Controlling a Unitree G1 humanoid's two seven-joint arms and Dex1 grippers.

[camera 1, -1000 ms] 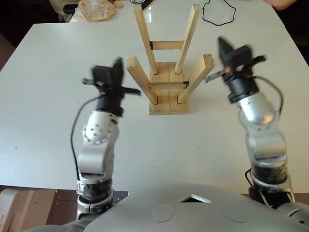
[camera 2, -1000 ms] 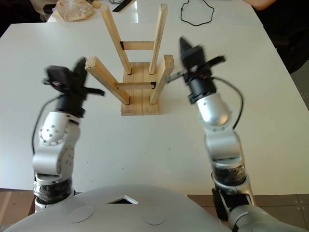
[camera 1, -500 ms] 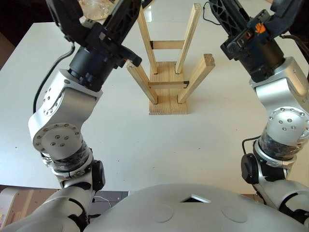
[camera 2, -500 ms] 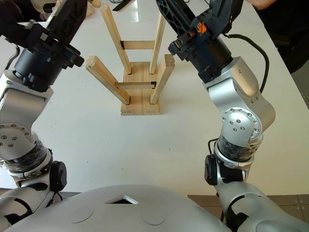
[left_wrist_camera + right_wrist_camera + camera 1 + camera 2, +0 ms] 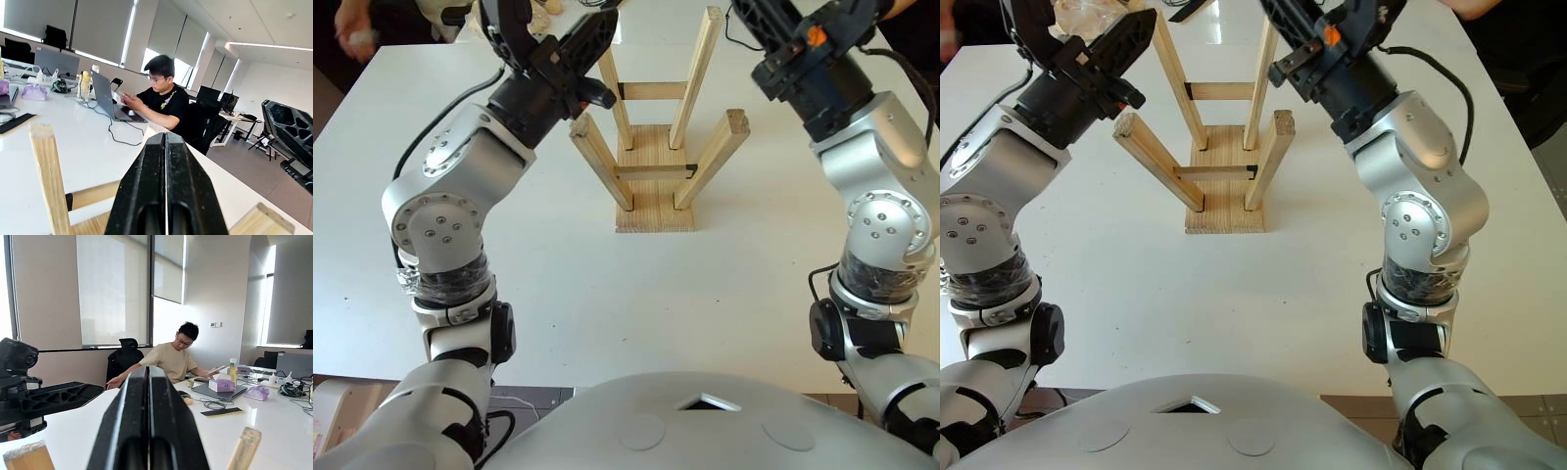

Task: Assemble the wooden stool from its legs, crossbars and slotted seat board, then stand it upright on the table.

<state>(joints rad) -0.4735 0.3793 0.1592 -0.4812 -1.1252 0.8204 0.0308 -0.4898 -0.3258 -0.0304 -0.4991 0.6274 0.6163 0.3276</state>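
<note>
Left eye view: both arms have swung way up in the last second. They were down low on either side of the stool (image 5: 651,171). Now the left pincer (image 5: 597,29) sits up by the near-left leg's top and the right pincer (image 5: 766,20) is high over the right-hand legs (image 5: 695,73). Neither looks to be touching wood. The stool hasn't budged. It's upside down mid-tabletop (image 5: 607,294), with the seat board (image 5: 653,215) flat on the surface, four legs in the air and the crossbars (image 5: 651,91) seated.

Right eye view: same story, plus a crinkly bag (image 5: 1077,15) at the tabletop's far edge.

Left wrist view: my left pincer's fingers are pressed together on nothing, with a leg top near it. There's an open laptop (image 5: 105,95) farther along the white surface, and an office behind.

Right wrist view: this one's closed and empty too. Big shaded windows (image 5: 115,289) behind.

My read is that the assembly's done and only the flip upright is left. Both pincers would need to open before they can grab legs.
</note>
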